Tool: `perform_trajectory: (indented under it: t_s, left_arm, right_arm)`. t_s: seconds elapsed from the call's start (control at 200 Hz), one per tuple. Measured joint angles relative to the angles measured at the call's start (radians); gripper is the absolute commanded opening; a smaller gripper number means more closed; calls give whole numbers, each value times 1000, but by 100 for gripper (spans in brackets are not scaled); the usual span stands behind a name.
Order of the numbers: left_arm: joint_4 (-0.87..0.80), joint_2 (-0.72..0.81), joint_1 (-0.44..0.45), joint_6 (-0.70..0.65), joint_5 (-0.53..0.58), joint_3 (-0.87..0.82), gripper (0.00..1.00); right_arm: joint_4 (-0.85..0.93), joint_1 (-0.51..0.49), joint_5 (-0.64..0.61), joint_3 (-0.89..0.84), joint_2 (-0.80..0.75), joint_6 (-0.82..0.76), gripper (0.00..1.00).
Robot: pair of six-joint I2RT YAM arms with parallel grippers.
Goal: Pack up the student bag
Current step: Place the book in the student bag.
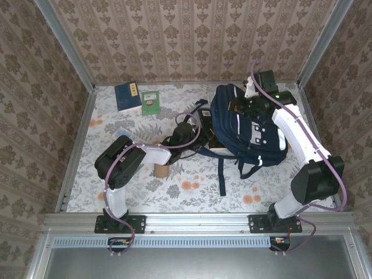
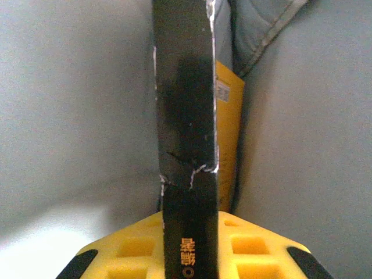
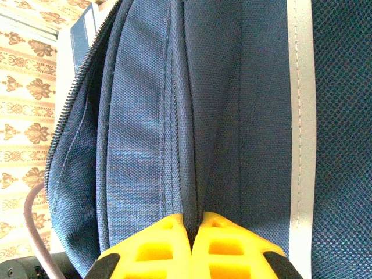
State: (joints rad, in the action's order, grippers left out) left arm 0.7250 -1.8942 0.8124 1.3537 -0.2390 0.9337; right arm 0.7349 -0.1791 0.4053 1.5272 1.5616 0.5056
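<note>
top view: student bag (image 1: 247, 125) lies on the floral desk (image 1: 192, 186), right of centre and toward the far wall, straps trailing toward the near edge. its opening faces left.

left arm (image 1: 136, 160) reaches across from the near left, its wrist at the bag's mouth. left wrist view: left jaws grasping a thin black book (image 2: 186, 116), held edge-on and upright between the yellow fingers (image 2: 133, 250). orange lettering near the book's lower end, white scuffs and a crack line on its edge. pale grey lining (image 2: 70, 116) on both sides, so the book is inside the bag. an orange flat item (image 2: 229, 133) stands just behind the book, on its right. cannot tell whether the two touch.

right arm (image 1: 302, 139) curves up the right side of the desk and comes over the bag's far end. right wrist view: right jaws clenched, yellow fingers (image 3: 145, 256) pressed together on a fold of the navy fabric. folds and seams run away from the grip. zipper teeth (image 3: 70, 110) along the left edge, white reflective stripe (image 3: 300, 116) on the right.

elsewhere on the desk: blue book (image 1: 127, 96) and green book (image 1: 151, 103) side by side near the far wall, well apart from the bag. brown cardboard tube (image 1: 161, 170) stands just beside the left arm's forearm.
</note>
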Motion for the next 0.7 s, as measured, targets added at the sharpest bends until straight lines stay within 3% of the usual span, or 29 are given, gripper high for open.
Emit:
perform_trajectory:
  t_s: [0.31,0.425,0.7]
  left_arm:
    - [-146,143,-1,-68,3,57,0]
    - [-125,145,-1,-74,-2,98,0]
    - [76,-133,11,15,-39,106,0]
  right_arm:
    - [-29,2,12,-28,-4,0,0]
    - [-37,8,20,-32,-6,0,0]
    - [-40,13,26,-32,-11,8,0]
